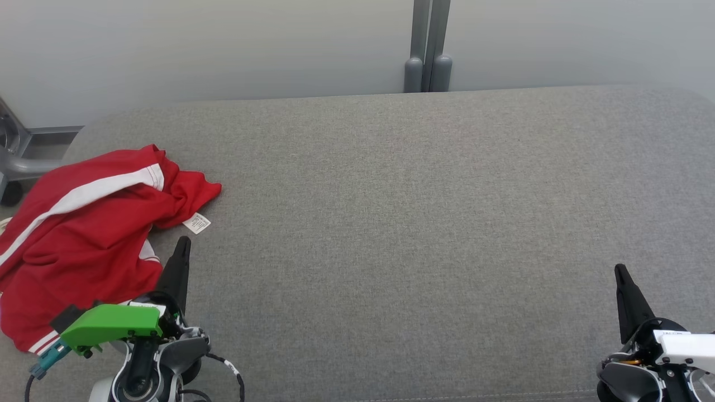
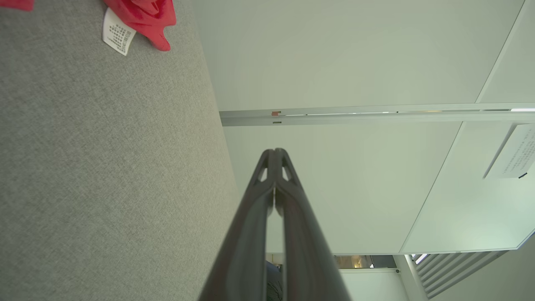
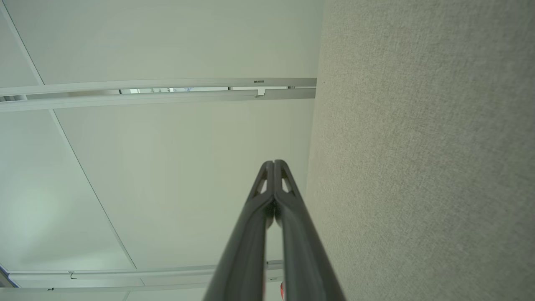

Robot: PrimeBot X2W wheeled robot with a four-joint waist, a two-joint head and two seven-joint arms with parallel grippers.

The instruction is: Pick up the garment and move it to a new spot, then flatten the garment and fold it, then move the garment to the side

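The garment (image 1: 84, 240) is red with white stripes and lies crumpled at the left end of the grey upholstered surface (image 1: 391, 223); a white care label sticks out at its right edge. A corner of the garment (image 2: 144, 16) and its label appear at the top left of the left wrist view. My left gripper (image 1: 182, 241) is shut and empty, just right of the cloth at its lower edge, its fingers (image 2: 274, 151) pressed together. My right gripper (image 1: 619, 270) is shut and empty at the lower right, far from the garment, fingers (image 3: 273, 162) together.
A pale wall (image 1: 223, 50) with a grey upright post (image 1: 427, 50) stands behind the surface. A grey metal frame with a wheel (image 1: 14, 162) sits off the surface's far left corner. The surface stretches bare between the two grippers.
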